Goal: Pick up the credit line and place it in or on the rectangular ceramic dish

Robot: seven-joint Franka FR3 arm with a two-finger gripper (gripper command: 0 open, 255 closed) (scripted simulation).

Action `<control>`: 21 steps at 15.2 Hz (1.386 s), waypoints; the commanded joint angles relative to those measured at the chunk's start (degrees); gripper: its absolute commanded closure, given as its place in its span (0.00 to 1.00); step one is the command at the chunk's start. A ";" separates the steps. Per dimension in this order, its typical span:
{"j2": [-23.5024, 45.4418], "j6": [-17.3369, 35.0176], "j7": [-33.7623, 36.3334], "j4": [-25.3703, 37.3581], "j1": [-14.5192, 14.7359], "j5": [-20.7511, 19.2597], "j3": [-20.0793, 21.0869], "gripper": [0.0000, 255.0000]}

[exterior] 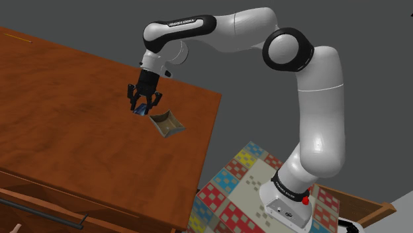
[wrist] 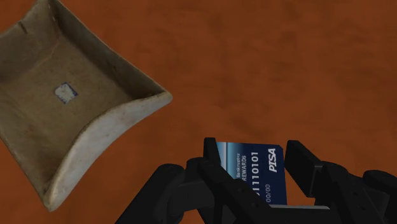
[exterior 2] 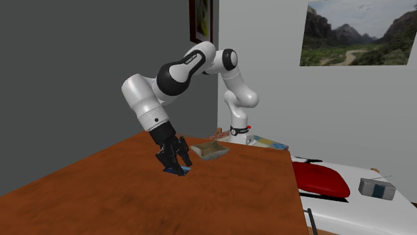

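The tan dish [wrist: 108, 127], a small grey mark [wrist: 65, 93] on its floor, sits on the worktop [wrist: 286, 63] just beside the end effector [wrist: 254, 156], which grips a blue card [wrist: 251, 172] by its long edges, long axis crosswise to the grip.

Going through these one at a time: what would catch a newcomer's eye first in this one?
The white Franka arm arches over a reddish-brown wooden table, its black gripper low over the surface. In the wrist view, a blue credit card stands clasped between the fingers. A beige rectangular dish with upturned corners sits on the table right beside the gripper.
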 commanded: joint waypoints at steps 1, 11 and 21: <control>-0.61 -0.98 0.41 0.44 -0.11 -0.03 0.02 1.00; -3.24 -6.43 3.06 3.88 -0.42 -0.19 0.22 1.00; -4.74 -12.30 5.95 8.93 -0.63 -0.35 0.43 1.00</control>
